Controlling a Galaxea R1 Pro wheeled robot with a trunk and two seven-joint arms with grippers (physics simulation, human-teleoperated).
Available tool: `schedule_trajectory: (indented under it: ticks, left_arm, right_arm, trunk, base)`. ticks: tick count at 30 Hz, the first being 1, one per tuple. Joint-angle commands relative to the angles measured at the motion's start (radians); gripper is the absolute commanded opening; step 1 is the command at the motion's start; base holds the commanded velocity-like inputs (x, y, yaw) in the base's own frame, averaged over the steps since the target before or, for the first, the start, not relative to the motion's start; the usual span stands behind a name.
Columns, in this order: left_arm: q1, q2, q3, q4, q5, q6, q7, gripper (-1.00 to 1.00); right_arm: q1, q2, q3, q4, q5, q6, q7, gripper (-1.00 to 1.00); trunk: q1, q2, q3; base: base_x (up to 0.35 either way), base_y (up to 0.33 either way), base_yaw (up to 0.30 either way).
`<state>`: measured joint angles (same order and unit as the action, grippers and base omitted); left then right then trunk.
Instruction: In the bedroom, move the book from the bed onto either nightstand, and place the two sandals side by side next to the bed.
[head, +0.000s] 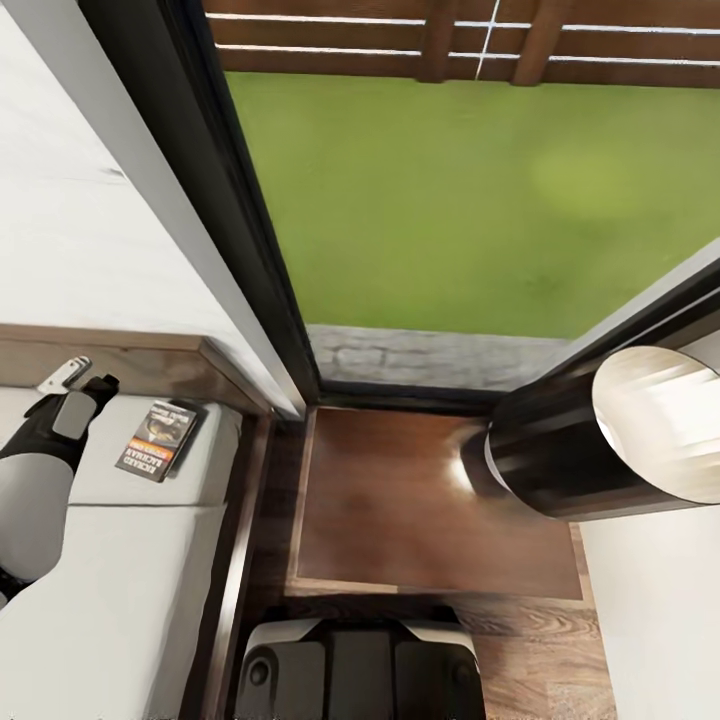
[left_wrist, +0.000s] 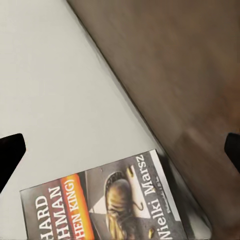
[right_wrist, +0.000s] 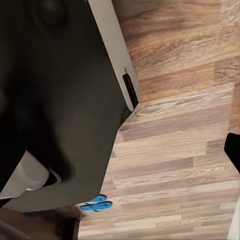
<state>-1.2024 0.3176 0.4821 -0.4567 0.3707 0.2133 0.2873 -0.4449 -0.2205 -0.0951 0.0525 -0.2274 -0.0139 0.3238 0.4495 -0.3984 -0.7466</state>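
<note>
The book (head: 158, 440) has a dark cover with an orange band and white lettering; in the left wrist view (left_wrist: 107, 202) the band glows orange against black, with a brownish boot pictured beside it and white type down the edge. The bed (head: 120, 560) has a pale grey-white mattress and a dark brown wooden frame. The nightstand (head: 400, 500) is glossy reddish-brown with a white glare patch. The left arm (head: 40, 470) is white and grey with black joints. Beyond the black window frame (head: 250, 220) lies bright green grass (head: 450, 200) and a brown slatted fence (head: 400, 40). The floor (right_wrist: 175, 150) is light wood plank, streaked with grain. One sandal (right_wrist: 96, 203) is bright blue.
</note>
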Motion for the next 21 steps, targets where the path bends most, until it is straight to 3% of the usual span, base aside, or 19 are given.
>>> schedule_trajectory:
  ticks: [1, 8, 12, 18, 21]
  left_arm:
    - [0.0, 0.0, -0.002, 0.004, 0.01, -0.004, 0.004, 1.0]
    - [0.001, 0.002, -0.006, 0.013, 0.009, -0.017, 0.004, 1.0]
    - [0.003, 0.023, -0.008, 0.013, 0.008, -0.018, 0.004, 1.0]
    - [0.005, 0.033, -0.008, 0.014, 0.007, -0.019, 0.003, 1.0]
    - [0.007, 0.036, -0.008, 0.015, -0.011, -0.037, 0.004, 1.0]
  right_arm:
    - [-0.001, 0.0, -0.008, 0.003, -0.004, -0.001, 0.006, 1.0]
    - [-0.001, -0.001, -0.008, 0.004, -0.004, -0.001, 0.006, 1.0]
    - [-0.001, -0.002, -0.008, 0.004, -0.004, -0.001, 0.006, 1.0]
    - [-0.001, -0.002, -0.008, 0.003, -0.004, -0.001, 0.006, 1.0]
    - [-0.001, -0.002, -0.008, 0.003, -0.004, -0.001, 0.006, 1.0]
  trunk:
    - [0.0, -0.002, -0.003]
    - [0.0, -0.002, -0.014]
    - [0.0, -0.002, -0.02]
    - [0.0, -0.002, -0.029]
    - [0.0, -0.002, -0.034]
  base:
    - [0.0, 0.0, 0.0]
    - [0.0, 0.0, 0.0]
    - [0.0, 0.0, 0.0]
    - [0.0, 0.0, 0.0]
    - [0.0, 0.0, 0.0]
